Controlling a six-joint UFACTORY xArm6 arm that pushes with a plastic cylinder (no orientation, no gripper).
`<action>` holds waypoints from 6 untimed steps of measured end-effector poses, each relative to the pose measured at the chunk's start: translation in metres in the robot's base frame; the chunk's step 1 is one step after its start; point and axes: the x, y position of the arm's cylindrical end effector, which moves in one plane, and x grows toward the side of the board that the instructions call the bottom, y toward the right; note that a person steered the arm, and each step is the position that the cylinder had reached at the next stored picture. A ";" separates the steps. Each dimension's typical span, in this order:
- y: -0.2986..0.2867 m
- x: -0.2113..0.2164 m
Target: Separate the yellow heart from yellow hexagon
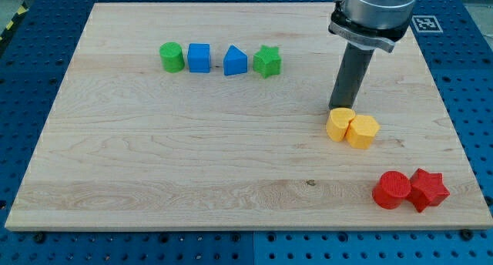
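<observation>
A wooden board (154, 165) lies on a blue perforated table, seen from one camera looking down at a slant.

Nearest the view's bottom, at the right, a red cylinder (391, 190) and a red star (428, 189) sit touching side by side.

Further up on the right are the two blocks I care about. The yellow heart (340, 124) is on the view's left of the pair and the yellow hexagon (363, 131) on the right. Their sides are pressed together, so the separation is not yet done.

My tip (337, 109) comes down just behind the yellow heart, at its top-left edge. It looks to be touching or almost touching, but I cannot tell which. There are no jaws to open or close here; the tool is one plain dark rod and grips nothing.

At the far side, towards the view's top left, stand a green cylinder (171, 57), a blue cube (199, 58), a blue triangular block (236, 62) and a green star (267, 62) in a row, well apart from the yellow pair.

I judge the step in hand is lining up for the push. The next move calls for getting my tip beside the seam and sliding the heart towards the view's left, away from the hexagon, without dragging both along together.
</observation>
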 end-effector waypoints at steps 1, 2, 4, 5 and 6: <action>0.003 0.014; 0.023 0.029; 0.044 0.052; 0.044 0.061; 0.039 0.063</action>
